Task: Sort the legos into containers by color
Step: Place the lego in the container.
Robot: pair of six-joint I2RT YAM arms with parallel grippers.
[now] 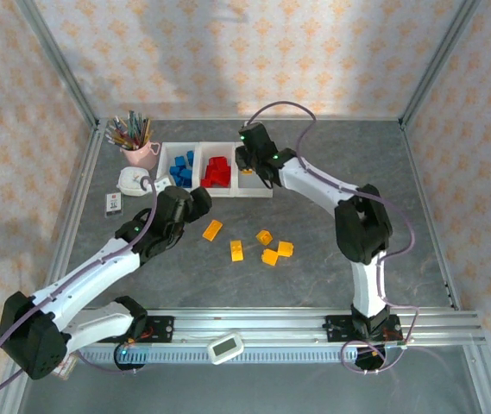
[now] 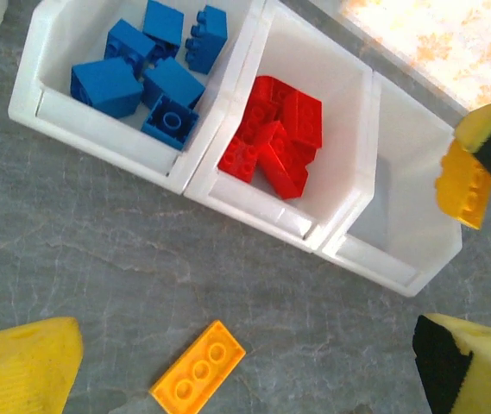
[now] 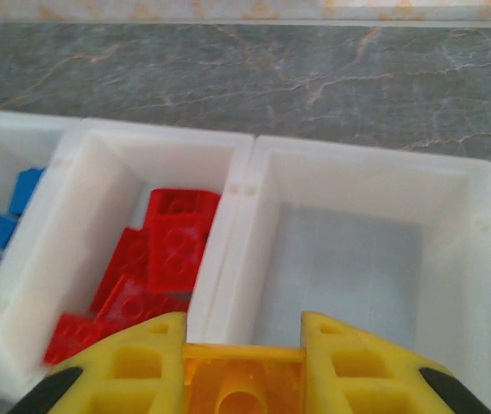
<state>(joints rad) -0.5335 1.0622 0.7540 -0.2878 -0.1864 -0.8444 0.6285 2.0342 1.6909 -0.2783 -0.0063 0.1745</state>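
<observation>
A small orange brick, judged light, rigid and slick, is pinched across its flat sides by the right fingers over the empty right bin; the left fingers are spread.

Right bin: empty inside; the space above is taken by the right gripper, clamped on an orange brick.
Left of bins: blocked by a pink cup and a white object.
Centre of table: strewn with loose orange bricks; gaps are left between.
Far strip: left bare.
</observation>
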